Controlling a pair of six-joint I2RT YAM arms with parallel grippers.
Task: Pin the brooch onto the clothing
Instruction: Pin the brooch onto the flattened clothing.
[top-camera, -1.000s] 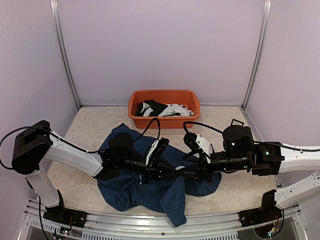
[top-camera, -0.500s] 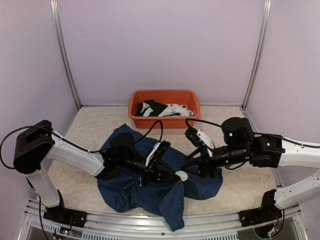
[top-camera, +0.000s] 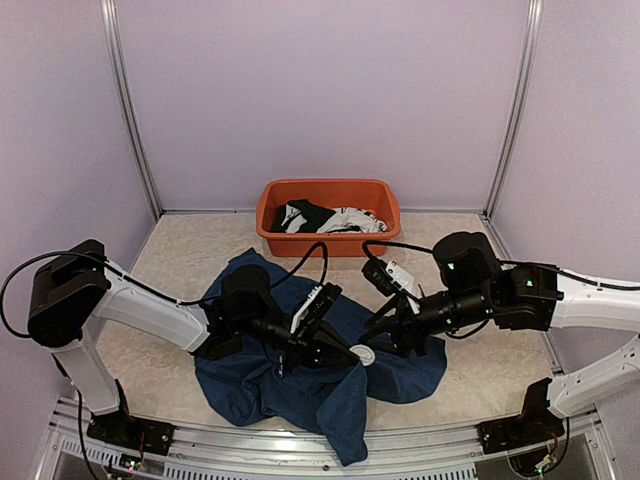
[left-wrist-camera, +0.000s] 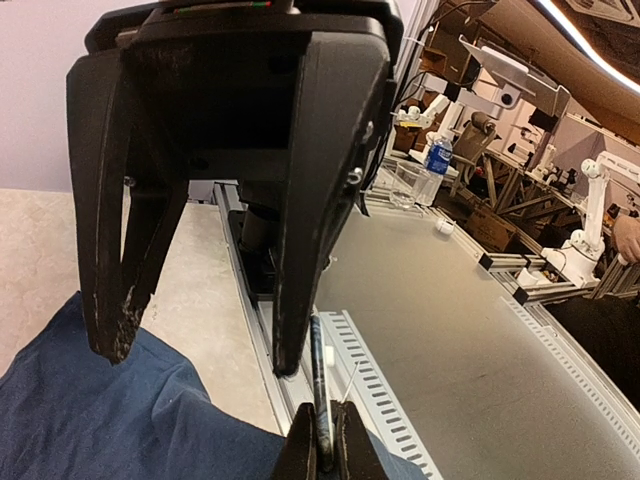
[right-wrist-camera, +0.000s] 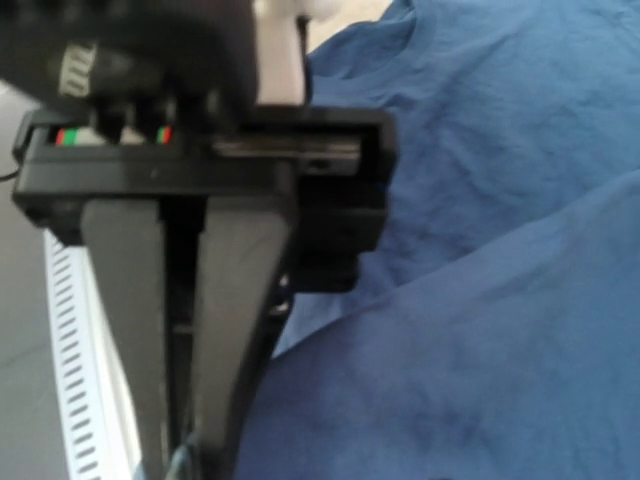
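The top view sits high behind both arm bases and looks down and forward across the desk (top-camera: 180, 260) to the back wall, far enough to take in both arms. The left wrist camera looks along its own left fingers (left-wrist-camera: 300, 455), straight at the right fingers (left-wrist-camera: 315, 200) close ahead of them; the right wrist camera faces back at the left fingers, very near and blurred. All three share the clothing (top-camera: 300, 385) beneath the fingers
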